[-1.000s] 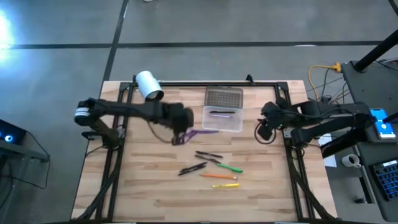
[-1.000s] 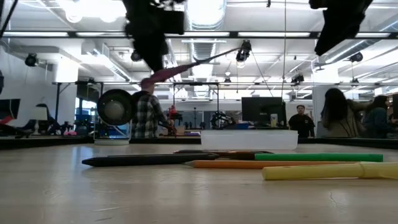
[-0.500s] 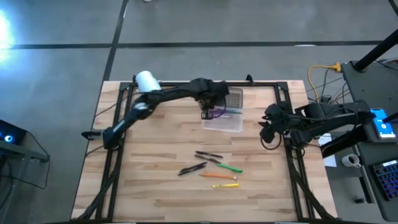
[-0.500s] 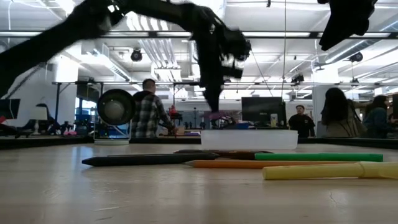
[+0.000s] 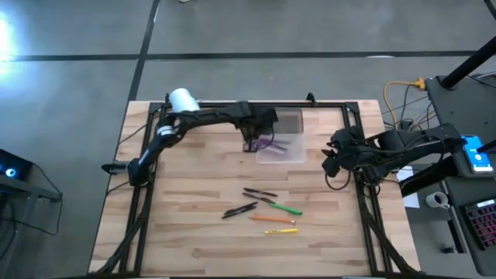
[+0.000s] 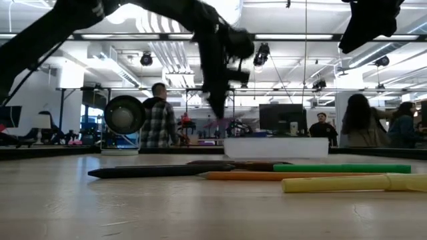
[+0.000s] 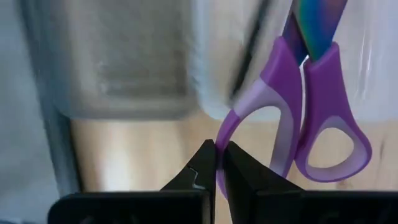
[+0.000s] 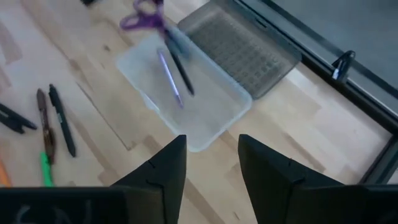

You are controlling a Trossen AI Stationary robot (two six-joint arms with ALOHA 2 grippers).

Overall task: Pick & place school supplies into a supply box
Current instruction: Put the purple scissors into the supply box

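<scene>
While the left end effector [image 7: 216,163] hangs at the near-left edge of the supply box [image 5: 280,146], its fingers are pinched together on one loop of the purple-handled scissors [image 7: 297,111]. The blades reach in over the clear tray, presumably so the scissors drop inside once let go. The box sits at the back middle of the counter [image 5: 186,232], its grey lid [image 5: 288,122] folded flat behind it to leave the tray open from above; a black pen [image 8: 180,73] and a purple pen [image 8: 168,78] already lie inside. The remaining pens [image 5: 263,209] lie loose in a cluster nearer the front, well apart from the box. The right end effector [image 8: 209,167] waits off to the box's right with its fingers apart and empty. No brand, label or writing is readable anywhere.
</scene>
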